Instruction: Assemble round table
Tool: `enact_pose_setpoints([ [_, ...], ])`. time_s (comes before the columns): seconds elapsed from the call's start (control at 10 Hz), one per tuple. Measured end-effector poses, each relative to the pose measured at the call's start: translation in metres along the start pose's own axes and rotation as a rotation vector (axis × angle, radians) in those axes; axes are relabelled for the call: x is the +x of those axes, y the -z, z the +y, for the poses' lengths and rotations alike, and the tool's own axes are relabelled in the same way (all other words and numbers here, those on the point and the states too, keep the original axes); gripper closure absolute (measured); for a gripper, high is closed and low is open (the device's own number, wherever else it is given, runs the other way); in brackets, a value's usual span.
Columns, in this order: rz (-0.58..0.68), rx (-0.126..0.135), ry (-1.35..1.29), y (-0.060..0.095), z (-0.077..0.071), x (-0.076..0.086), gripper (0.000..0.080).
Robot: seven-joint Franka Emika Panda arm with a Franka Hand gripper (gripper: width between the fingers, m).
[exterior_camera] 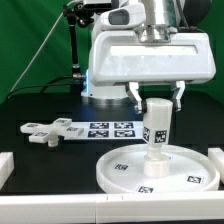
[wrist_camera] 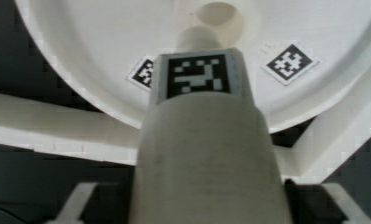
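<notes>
Short white plastic cylinder leg (wrist_camera: pixel 200 150) fills the wrist view, its black-and-white square tag (wrist_camera: pixel 200 75) facing the lens. In the exterior view the leg (exterior_camera: pixel 157 125) stands upright on the large rimmed white round disc (exterior_camera: pixel 118 170), near the disc's middle. Whether it is seated in a socket there cannot be told. The disc lies flat on the black counter (exterior_camera: pixel 50 158), and small square tags show on its face. In the wrist view the disc (wrist_camera: pixel 84 40) spreads out behind the leg, with two of those tags beside the leg's end.

The white claw (exterior_camera: pixel 155 98) hangs over the leg's top with its jaws closed on the leg. One dark finger (exterior_camera: pixel 131 94) sits at nine o'clock of the leg's top and the other at three o'clock, both against the plastic, so it grips the leg.

At about ten o'clock from the disc in the exterior view, well apart from it, the white cross-shaped base (exterior_camera: pixel 45 131) lies flat on the counter. The marker board (exterior_camera: pixel 110 127) lies just beside the base, between it and the leg. A green curtain (exterior_camera: pixel 30 40) hangs behind, at twelve o'clock.
</notes>
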State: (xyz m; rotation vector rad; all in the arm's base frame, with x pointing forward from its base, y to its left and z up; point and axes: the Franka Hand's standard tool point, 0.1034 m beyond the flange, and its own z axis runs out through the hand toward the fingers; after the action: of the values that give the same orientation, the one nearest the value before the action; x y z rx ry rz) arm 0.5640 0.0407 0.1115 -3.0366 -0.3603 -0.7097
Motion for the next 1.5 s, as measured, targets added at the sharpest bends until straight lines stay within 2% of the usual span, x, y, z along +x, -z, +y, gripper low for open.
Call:
enact_pose_setpoints([
  [0.4, -0.015, 0.006, 0.003, -0.007, -0.003, -0.008, 0.039],
  [0.7, -0.036, 0.01, 0.005, -0.012, -0.007, -0.021, 0.039],
  [1.3, -0.02, 0.004, 0.006, -0.015, -0.006, -0.021, 0.039],
  [1.5, -0.021, 0.003, 0.005, -0.016, -0.006, -0.021, 0.0193],
])
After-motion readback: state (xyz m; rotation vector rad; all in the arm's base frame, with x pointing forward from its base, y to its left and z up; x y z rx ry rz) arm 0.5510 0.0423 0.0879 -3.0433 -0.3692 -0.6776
